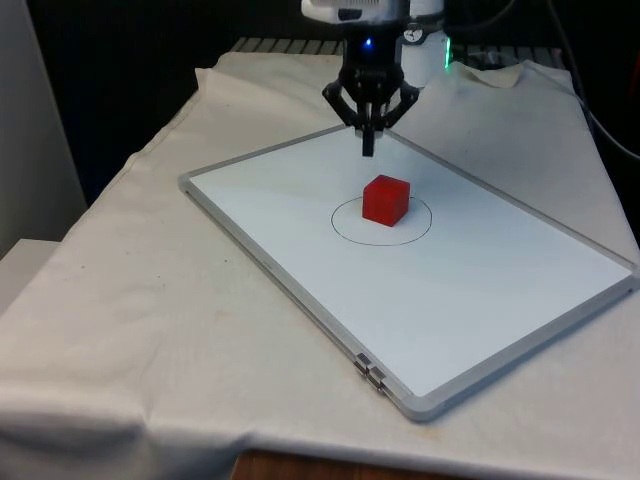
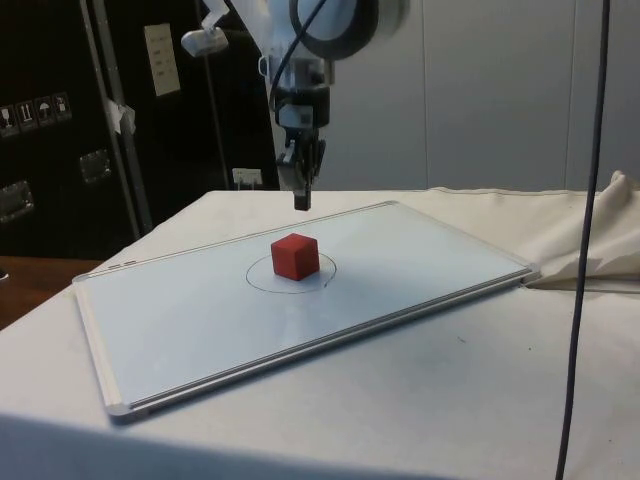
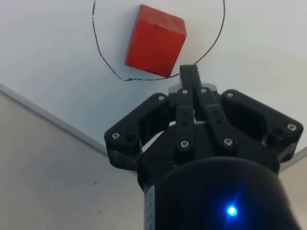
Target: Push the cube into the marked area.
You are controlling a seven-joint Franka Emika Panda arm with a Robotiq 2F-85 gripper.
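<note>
Whiteboard [image 1: 480,290]: red cube [image 1: 386,200] below closed gripper [image 1: 368,148]

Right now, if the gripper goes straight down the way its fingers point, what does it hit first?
Probably bare whiteboard. The gripper hangs shut, pointing down, clear of the surface. In the side view its tip sits behind the red cube, near the drawn circle. Depth is hard to judge, but it likely misses the cube.

No legible text showing. Side view: dark cabinet [image 2: 40,130] is carrying handling-symbol stickers [image 2: 35,110] and a pale label [image 2: 161,59]; wording on both too small to read.
</note>
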